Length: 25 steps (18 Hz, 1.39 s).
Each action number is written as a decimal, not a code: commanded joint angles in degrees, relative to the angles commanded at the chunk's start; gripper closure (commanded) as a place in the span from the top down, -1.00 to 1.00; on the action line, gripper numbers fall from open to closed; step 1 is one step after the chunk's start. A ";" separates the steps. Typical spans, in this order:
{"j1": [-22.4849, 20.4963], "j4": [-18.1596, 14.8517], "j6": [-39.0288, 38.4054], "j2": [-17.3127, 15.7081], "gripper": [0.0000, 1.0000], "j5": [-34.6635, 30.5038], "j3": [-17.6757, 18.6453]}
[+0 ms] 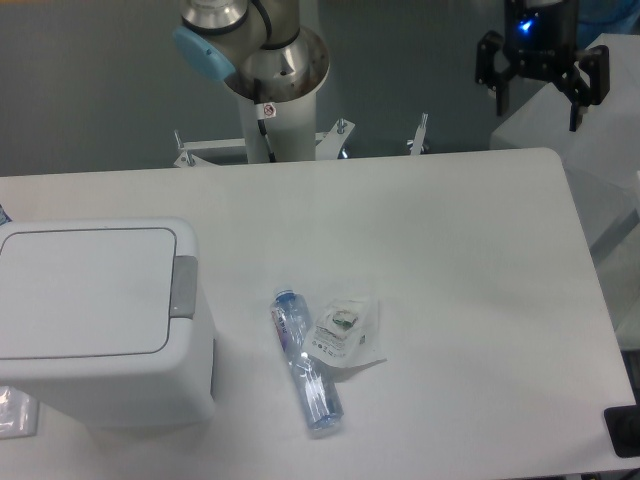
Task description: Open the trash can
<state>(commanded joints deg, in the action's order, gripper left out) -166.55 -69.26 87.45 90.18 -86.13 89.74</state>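
The silver-grey cylindrical robot arm (270, 50) carries a light-blue round joint cap (200, 52); above the white table (450, 250), its black two-finger gripper (543, 95) glows blue.

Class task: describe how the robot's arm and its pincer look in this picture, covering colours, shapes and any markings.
The arm is built of rounded silver-grey metal segments with a light blue cap at one joint, on a white column bearing a small red-and-white sticker. The pincer is black, with two angular fingers and a glowing blue light on its body.

One trash can (95, 320), one plastic bottle (306, 362), one clear packet (343, 334), one gripper (541, 68), one table (450, 260)
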 joint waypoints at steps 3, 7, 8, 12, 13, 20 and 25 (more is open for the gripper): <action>0.09 0.00 0.00 0.09 1.00 0.00 0.00; 0.35 0.00 -1.13 0.00 1.00 0.09 -0.09; 0.52 0.00 -2.36 0.00 1.00 0.61 -0.18; 1.40 0.00 -10.70 0.26 1.00 6.76 -1.66; 1.84 -0.09 -13.77 0.35 1.00 7.29 -2.54; 9.30 0.00 -43.21 2.46 1.00 9.05 -6.50; 13.70 0.00 -53.95 3.51 1.00 9.05 -7.82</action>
<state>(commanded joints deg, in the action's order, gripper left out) -152.85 -69.26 33.51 93.69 -77.08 81.91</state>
